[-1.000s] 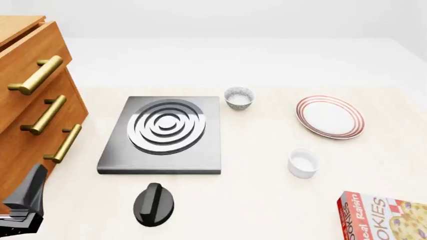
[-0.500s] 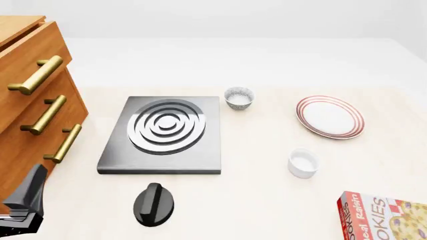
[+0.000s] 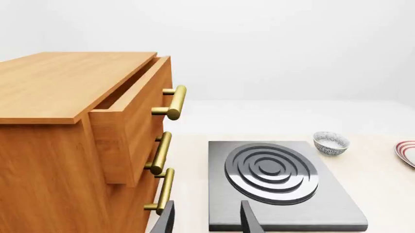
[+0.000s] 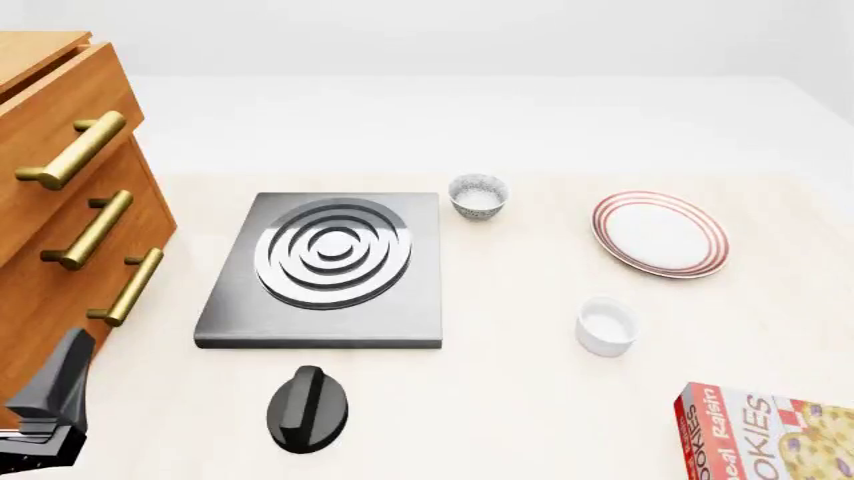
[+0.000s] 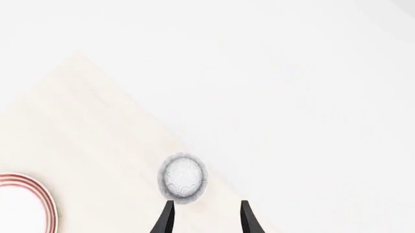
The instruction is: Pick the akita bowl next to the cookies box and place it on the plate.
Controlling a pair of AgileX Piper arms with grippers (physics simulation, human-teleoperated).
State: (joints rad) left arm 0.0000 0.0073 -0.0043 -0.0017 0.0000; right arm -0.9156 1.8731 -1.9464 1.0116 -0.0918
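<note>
One akita bowl (image 4: 478,195), speckled grey outside, stands beside the stove's far right corner, far from the cookies box (image 4: 767,437) at the front right edge. The red-ringed plate (image 4: 661,233) lies right of that bowl. In the right wrist view a second akita bowl (image 5: 183,177) sits near the table's edge, with the plate's rim (image 5: 39,194) off to one side; the cookies box does not show there. My right gripper (image 5: 206,221) is open well away from this bowl, holding nothing. My left gripper (image 3: 207,221) is open and empty at the front left, by the drawers.
A grey stove (image 4: 327,270) with a ringed burner fills the middle left, with its black knob (image 4: 308,408) in front. A wooden drawer cabinet (image 4: 60,200) with brass handles stands at the left, top drawer ajar. A plain white cup (image 4: 606,326) sits in front of the plate.
</note>
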